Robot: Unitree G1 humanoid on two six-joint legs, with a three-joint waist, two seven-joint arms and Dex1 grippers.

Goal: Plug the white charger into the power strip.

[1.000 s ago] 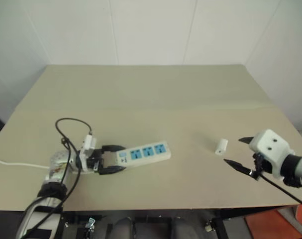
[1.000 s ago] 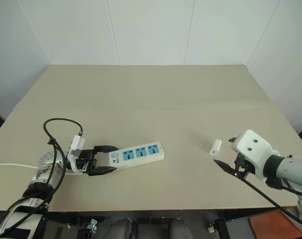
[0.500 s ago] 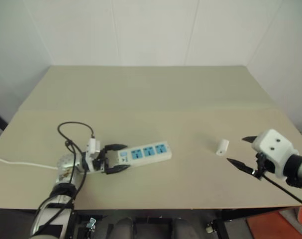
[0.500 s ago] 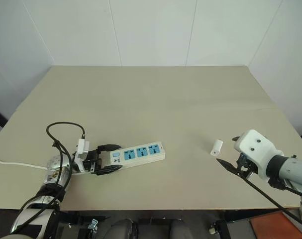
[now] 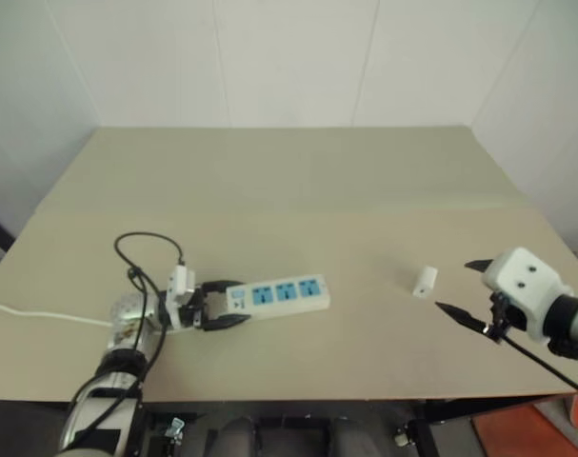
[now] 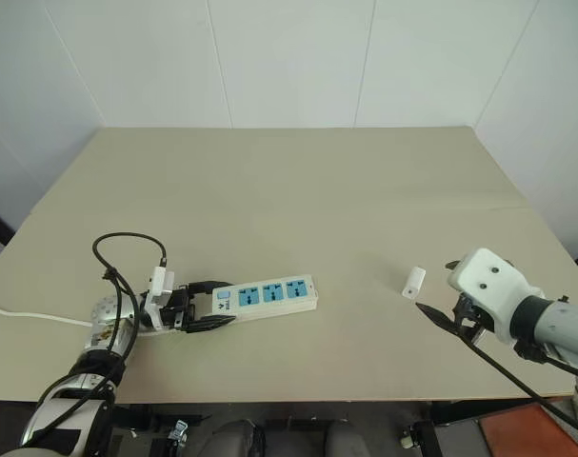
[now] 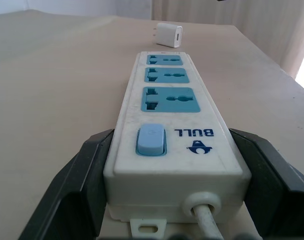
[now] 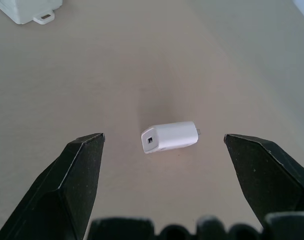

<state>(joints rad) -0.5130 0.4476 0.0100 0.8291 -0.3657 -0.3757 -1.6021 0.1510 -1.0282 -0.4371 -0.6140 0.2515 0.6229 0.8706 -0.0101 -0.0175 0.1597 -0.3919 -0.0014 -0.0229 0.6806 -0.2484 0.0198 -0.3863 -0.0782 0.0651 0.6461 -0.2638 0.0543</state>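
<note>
Power strip [image 6: 266, 295] flat on table [image 6: 298, 190], my left side, three blue sockets up, switch end toward left claw [image 6: 215, 311]. I see left claw's fingers [image 7: 84, 180] straddling switch end, close against both sides; clamped or not, cannot tell. Cord [image 6: 27, 316] trails off left. Charger [image 6: 413, 282] lies on its side on table, my right, well apart from strip. Right claw [image 6: 439, 297] near charger, released, fingers [image 8: 76, 175] spread wide, charger beyond and below them, untouched.
</note>
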